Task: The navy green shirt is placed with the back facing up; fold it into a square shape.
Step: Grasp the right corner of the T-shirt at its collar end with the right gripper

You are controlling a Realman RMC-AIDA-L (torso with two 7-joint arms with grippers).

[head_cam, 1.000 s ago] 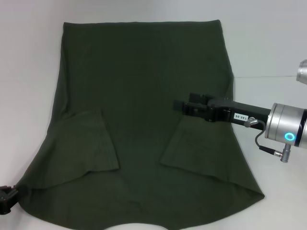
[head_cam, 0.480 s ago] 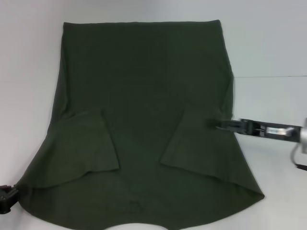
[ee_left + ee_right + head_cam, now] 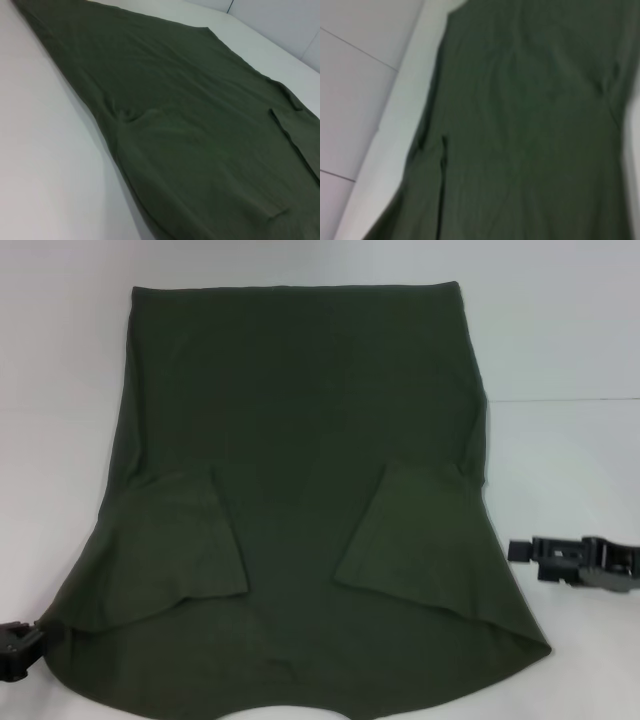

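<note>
The shirt (image 3: 300, 470) is lying flat on the white table (image 3: 560, 330), back up, both sleeves folded in over the body, hem at the far edge. The right gripper (image 3: 520, 551) is hanging just off the shirt's right edge, apart from the cloth; its jaws are open. The left gripper (image 3: 15, 650) is sitting at the shirt's near left corner, its jaws' state unclear.

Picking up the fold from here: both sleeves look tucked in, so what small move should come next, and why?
Probably bring the right gripper to the shirt's near right corner. Both sleeves lie folded onto the back, the body lies full length, the right gripper sits off the cloth, and the left gripper waits at the near left corner.
</note>
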